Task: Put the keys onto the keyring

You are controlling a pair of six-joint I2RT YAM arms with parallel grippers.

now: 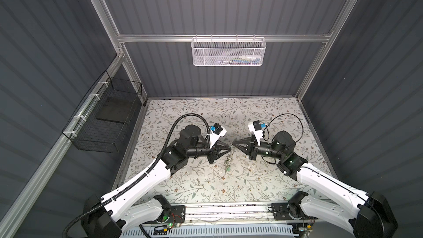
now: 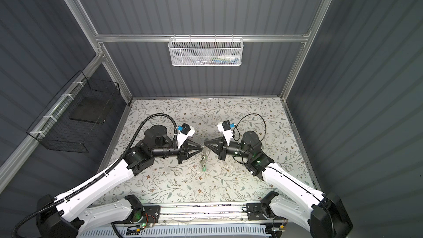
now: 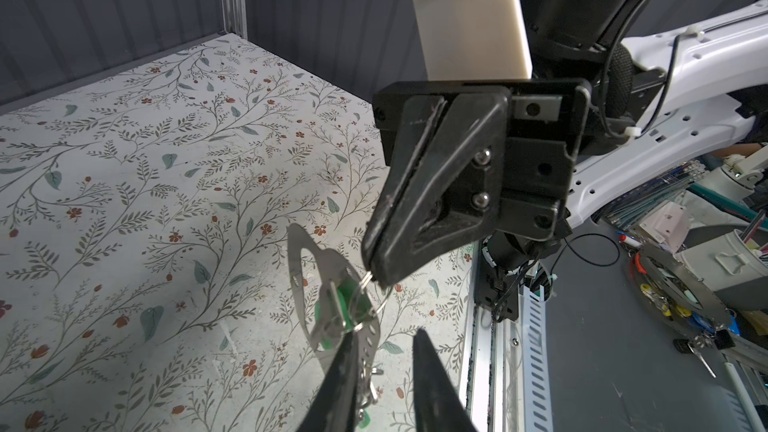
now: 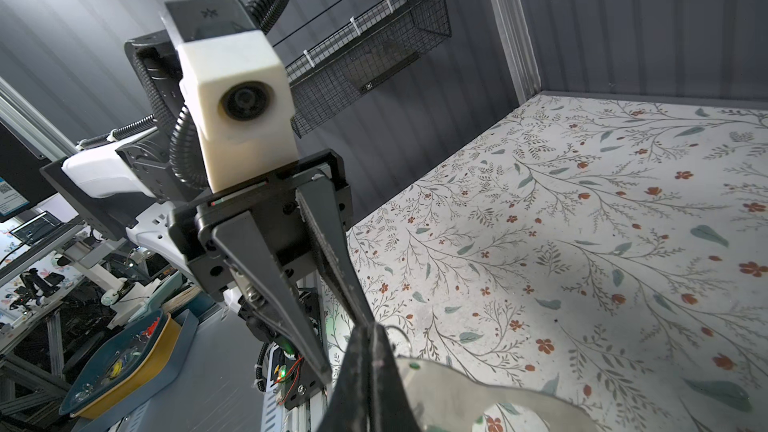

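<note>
Both grippers meet in mid-air over the middle of the floral table. My right gripper (image 1: 233,144) (image 4: 371,329) is shut on the small silver split ring (image 3: 367,279) of a green key (image 3: 345,302). The grey flat keyring (image 3: 300,268) (image 4: 457,392) hangs just under it with green keys on it (image 1: 228,168) (image 2: 203,168). My left gripper (image 1: 229,150) (image 3: 385,334) is open; nothing is between its fingers. One of its fingers (image 3: 347,371) is close to the right gripper's tips and hides part of the keyring.
A white mesh basket (image 1: 229,52) hangs on the back rail. A black wire basket (image 1: 103,120) is fixed to the left wall. The metal rail with the arm bases (image 1: 229,211) runs along the table's front edge.
</note>
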